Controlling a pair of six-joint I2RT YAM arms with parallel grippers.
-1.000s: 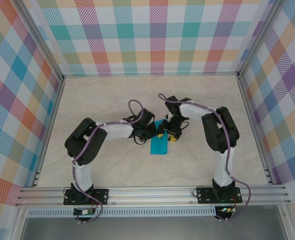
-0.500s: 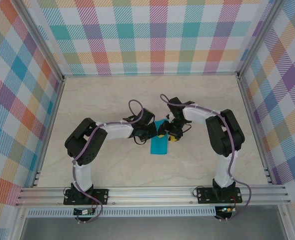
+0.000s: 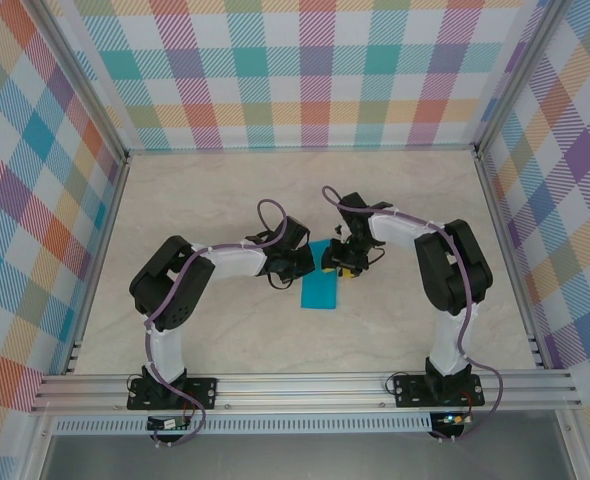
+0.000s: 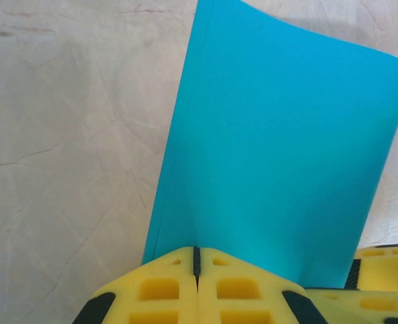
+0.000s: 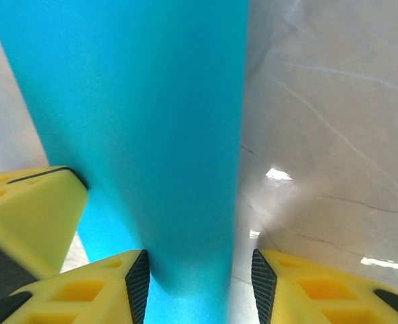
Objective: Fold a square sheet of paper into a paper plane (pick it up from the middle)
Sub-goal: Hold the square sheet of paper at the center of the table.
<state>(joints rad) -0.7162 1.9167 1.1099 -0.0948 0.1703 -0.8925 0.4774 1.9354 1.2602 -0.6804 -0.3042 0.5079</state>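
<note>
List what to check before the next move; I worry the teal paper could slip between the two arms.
1. Left jaws shut on the paper at its near edge: ok.
2. Right jaws straddle the paper, one on each side: ok.
3. Right jaws clamped on it: not ok, a gap shows on one side.
4. Paper untorn: ok where visible.
5. Paper's far end resting on the table: cannot tell.

Lab robot cell: aluminium frame [image 3: 305, 385], plaid walls [image 3: 305, 70].
</note>
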